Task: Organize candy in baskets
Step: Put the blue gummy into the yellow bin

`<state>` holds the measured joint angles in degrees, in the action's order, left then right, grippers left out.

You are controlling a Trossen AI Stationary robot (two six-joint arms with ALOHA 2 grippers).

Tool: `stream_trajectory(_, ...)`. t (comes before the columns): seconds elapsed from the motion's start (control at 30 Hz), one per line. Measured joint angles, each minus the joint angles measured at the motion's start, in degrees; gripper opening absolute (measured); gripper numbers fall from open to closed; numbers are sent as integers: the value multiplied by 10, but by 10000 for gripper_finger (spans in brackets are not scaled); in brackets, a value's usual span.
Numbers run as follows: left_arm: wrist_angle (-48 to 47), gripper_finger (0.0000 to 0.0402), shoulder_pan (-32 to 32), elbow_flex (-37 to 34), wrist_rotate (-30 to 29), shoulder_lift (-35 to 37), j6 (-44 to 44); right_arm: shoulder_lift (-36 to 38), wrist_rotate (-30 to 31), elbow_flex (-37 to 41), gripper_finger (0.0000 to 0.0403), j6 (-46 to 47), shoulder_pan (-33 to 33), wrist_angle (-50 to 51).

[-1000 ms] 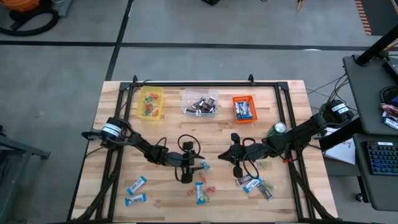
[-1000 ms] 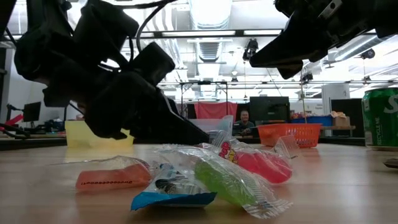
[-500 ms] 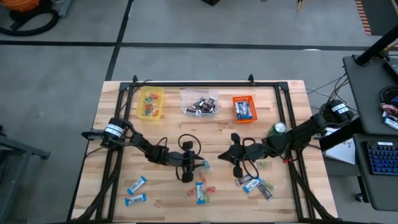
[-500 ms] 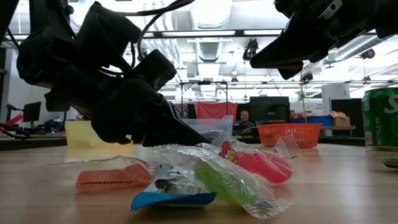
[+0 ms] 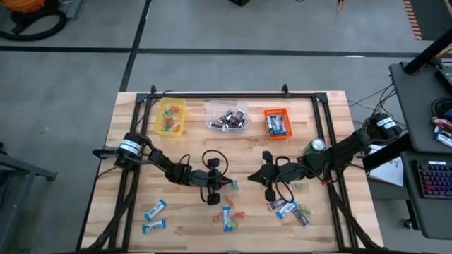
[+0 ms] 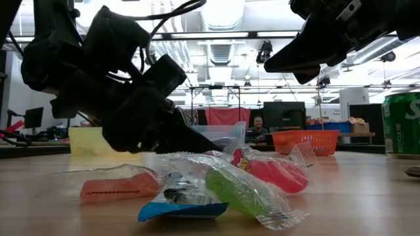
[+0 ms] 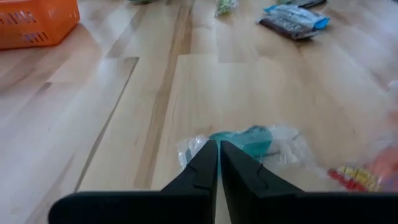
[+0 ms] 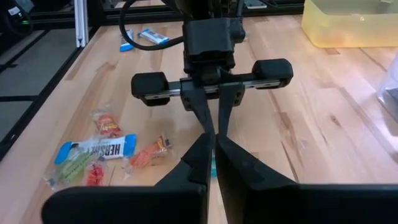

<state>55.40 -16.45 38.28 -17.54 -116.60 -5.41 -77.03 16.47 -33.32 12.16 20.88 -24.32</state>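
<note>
My left gripper (image 5: 227,185) is shut on a teal candy in a clear wrapper (image 7: 252,140) at the table's middle. My right gripper (image 5: 251,176) is shut and empty. It points at the left gripper from the candy's right and hangs well above the table in the low view (image 6: 275,64). The yellow basket (image 5: 171,116), the clear basket (image 5: 227,116) and the orange basket (image 5: 277,123) stand in a row at the far edge, each with candy in it. A pile of red, green and blue-white candy (image 6: 216,183) lies near the front. My left gripper has its two fingertips (image 7: 211,152) closed over the near edge of the teal candy's clear wrapper (image 7: 196,146). The fingers come slanting down from the table's left. The candy lies flat on the table, stretching past the tips on both sides.
Two blue-and-white bars (image 5: 154,216) lie at the front left. More bars and a dark piece (image 5: 293,210) lie at the front right. A green can (image 5: 315,147) stands by the right arm. A black frame (image 5: 219,94) runs along the far edge.
My left gripper has edged a little toward the table's right, over the teal candy. My right gripper has kept still.
</note>
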Motion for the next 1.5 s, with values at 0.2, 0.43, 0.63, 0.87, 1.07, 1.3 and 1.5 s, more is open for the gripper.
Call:
stream_trajectory(0.2,-8,1,5,-2,-6,2,2,0,0,0,12,7,0,1)
stream_trajectory(0.43,-11,0,4,0,-5,6,5,0,-1,0,12,54,0,7)
stream_trajectory(0.63,-10,0,5,13,-14,14,53,-17,-4,0,12,84,1,9)
stream_trajectory(0.87,-10,0,7,21,-14,15,89,-84,-52,-28,12,105,4,-9)
stream_trajectory(1.07,-9,0,11,22,-15,15,94,-141,-70,-88,12,60,5,-8)
stream_trajectory(1.3,-3,0,13,22,-16,15,94,-179,-113,-108,12,70,5,-6)
stream_trajectory(1.5,0,0,13,22,-16,15,93,-211,-120,-108,12,89,5,-6)
